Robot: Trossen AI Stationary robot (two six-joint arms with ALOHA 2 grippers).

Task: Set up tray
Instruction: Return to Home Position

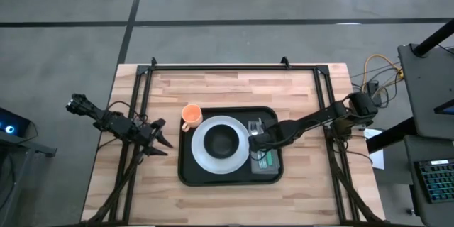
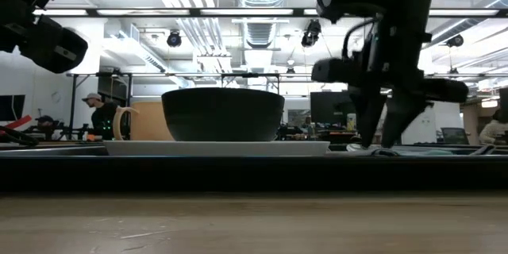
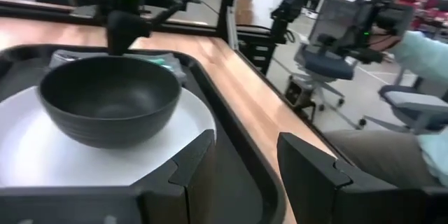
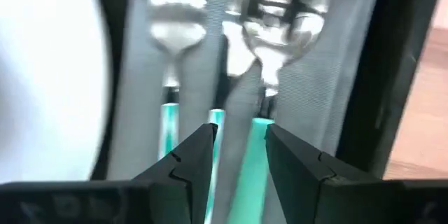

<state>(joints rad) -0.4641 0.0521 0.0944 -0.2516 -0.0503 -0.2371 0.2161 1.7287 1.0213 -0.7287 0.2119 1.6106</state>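
Black tray point(image 1: 184, 170), centre of wooden table point(image 1: 305, 198): holds white plate point(image 1: 202, 157) with dark bowl point(image 1: 221, 142); grey napkin point(image 4: 133, 112) with cutlery point(image 4: 276, 14) at right. Right claw point(image 1: 253, 140) released, above napkin. Left claw point(image 1: 166, 136) released, over table left of tray.

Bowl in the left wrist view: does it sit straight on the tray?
No, the bowl sits on the white plate, which lies in the tray.
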